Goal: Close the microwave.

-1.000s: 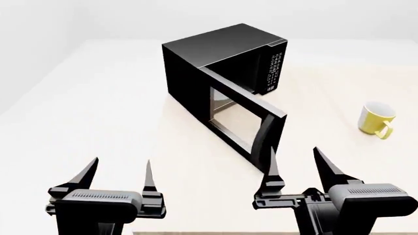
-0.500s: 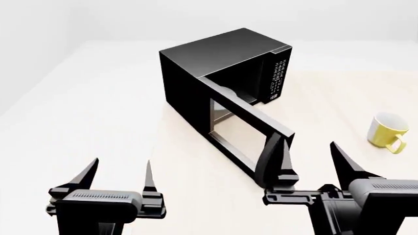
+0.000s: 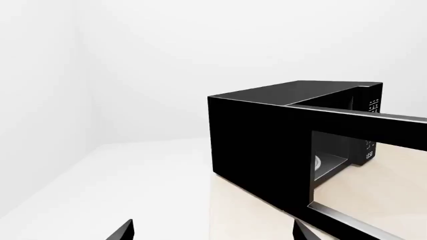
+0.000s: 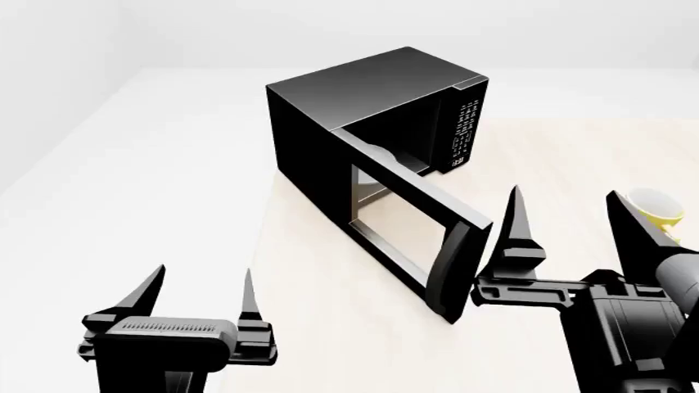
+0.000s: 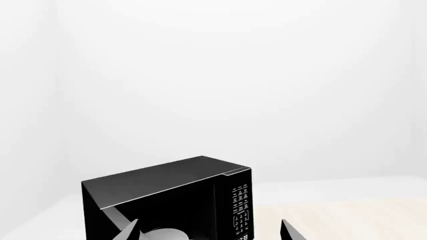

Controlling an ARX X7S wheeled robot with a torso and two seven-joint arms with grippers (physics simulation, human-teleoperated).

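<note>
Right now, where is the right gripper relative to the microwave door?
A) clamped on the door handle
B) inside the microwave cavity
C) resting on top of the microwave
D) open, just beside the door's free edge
D: in the head view the right gripper has its fingers spread, holding nothing, next to the handle edge of the microwave's door, which stands wide open.

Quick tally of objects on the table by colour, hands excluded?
Black: 1, the microwave, door open.
Yellow: 1, a mug, partly hidden behind the right hand.
Total: 2.
</note>
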